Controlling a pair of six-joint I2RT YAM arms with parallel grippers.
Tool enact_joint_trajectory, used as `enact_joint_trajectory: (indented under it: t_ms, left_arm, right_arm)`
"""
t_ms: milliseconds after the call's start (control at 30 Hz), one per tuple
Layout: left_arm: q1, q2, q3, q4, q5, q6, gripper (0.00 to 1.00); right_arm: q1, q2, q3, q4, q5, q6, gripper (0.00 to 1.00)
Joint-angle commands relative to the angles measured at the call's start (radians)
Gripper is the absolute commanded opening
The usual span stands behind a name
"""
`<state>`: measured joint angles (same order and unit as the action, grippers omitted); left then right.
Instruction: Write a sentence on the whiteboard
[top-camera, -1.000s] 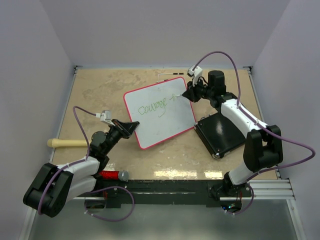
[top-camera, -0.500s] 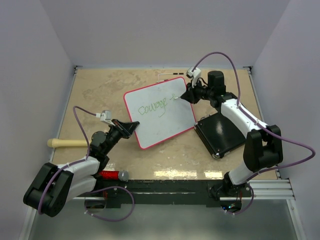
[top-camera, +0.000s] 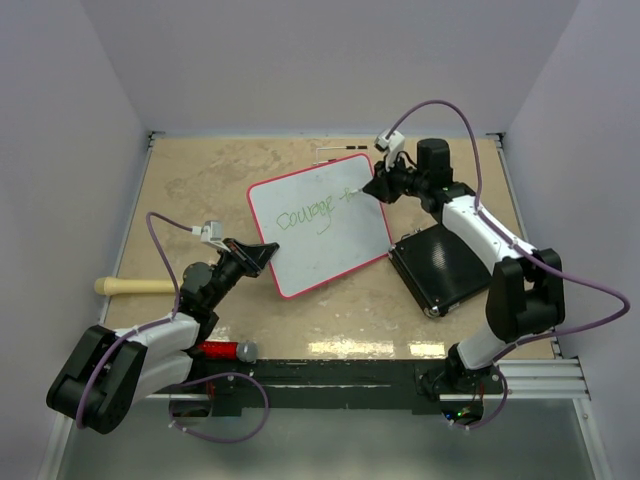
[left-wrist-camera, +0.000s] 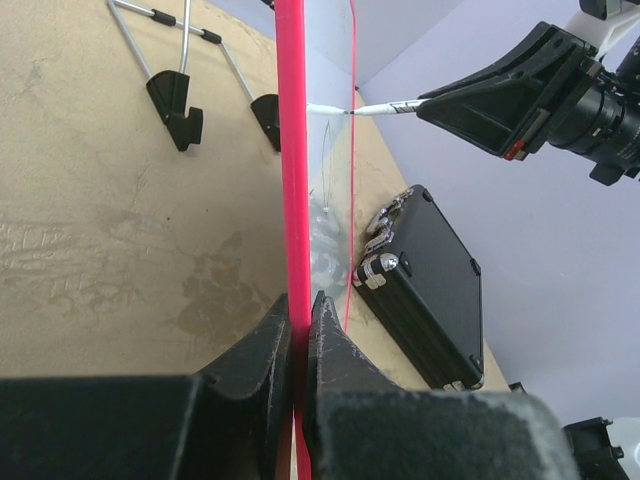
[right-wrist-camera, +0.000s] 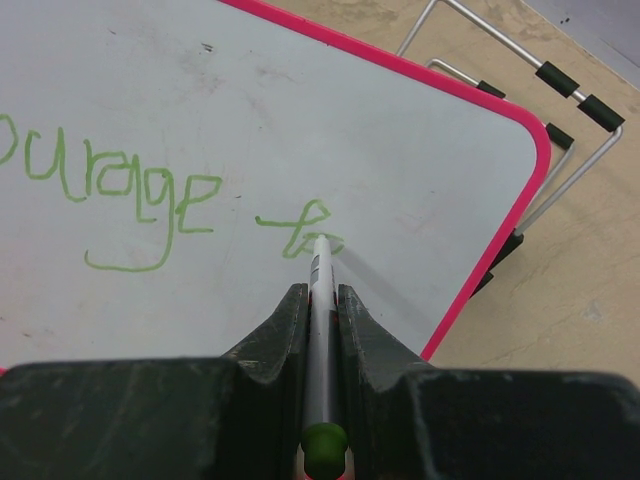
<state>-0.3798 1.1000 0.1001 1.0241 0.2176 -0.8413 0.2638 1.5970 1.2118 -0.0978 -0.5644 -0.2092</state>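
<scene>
1. Right gripper (right-wrist-camera: 320, 296): the jaws are clamped on a marker (right-wrist-camera: 319, 268). Its tip projects just ahead of the fingertips and touches the whiteboard (right-wrist-camera: 200, 90) at the unfinished second word of the green writing (right-wrist-camera: 130, 190).
2. Left gripper (left-wrist-camera: 302, 303): the jaws are pinched together on the board's red rim. The panel runs straight ahead of the fingertips, with its wire stand (left-wrist-camera: 180, 95) to their left.
3. Hazard, board shift: the hold is a thin edge pinch partway along one side, well apart from the marker tip. Pen pressure could pivot the panel about that pinch and skew the line of text.
4. Hazard, marker slip: the barrel lies along a narrow finger channel. Drag on the glossy face may twist or push it back, so strokes would thin out or skip.
5. Hazard, space: little bare board remains to the right of the tip, so further letters may run onto the rim.
6. Hazard, collision: the black case (top-camera: 440, 262) sits near the right arm, below its wrist, and a low sweep might strike it.
</scene>
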Motion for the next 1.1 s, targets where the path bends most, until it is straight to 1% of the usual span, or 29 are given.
enact_joint_trajectory:
  t_ms: [0,133,400,567,633,867,1067]
  left_arm:
    - [-0.008,0.014,-0.017,-0.056,0.068,0.151,0.0]
    - [-0.008,0.009,-0.02,-0.059,0.068,0.15,0.0]
    - [-0.008,0.009,-0.019,-0.056,0.074,0.15,0.0]
    - [-0.008,0.017,-0.017,-0.055,0.078,0.153,0.0]
    - [-0.008,0.02,-0.017,-0.05,0.08,0.154,0.0]
    - [-0.008,0.024,-0.011,-0.048,0.085,0.156,0.0]
    - [-0.008,0.026,-0.01,-0.05,0.08,0.156,0.0]
  right_arm:
    - [-0.035,-0.074,-0.003,0.039,-0.035,0.016,0.0]
    - [-0.061,-0.098,0.003,0.095,-0.042,0.053,0.0]
    - [-0.074,0.006,0.064,0.092,-0.031,0.062,0.0]
    - [-0.071,0.037,0.083,0.093,-0.025,0.076,0.0]
    - [-0.072,0.049,0.087,0.118,-0.025,0.083,0.0]
    - [-0.071,0.058,0.078,0.119,-0.043,0.073,0.0]
    - [-0.071,0.055,0.058,0.06,-0.058,0.025,0.0]
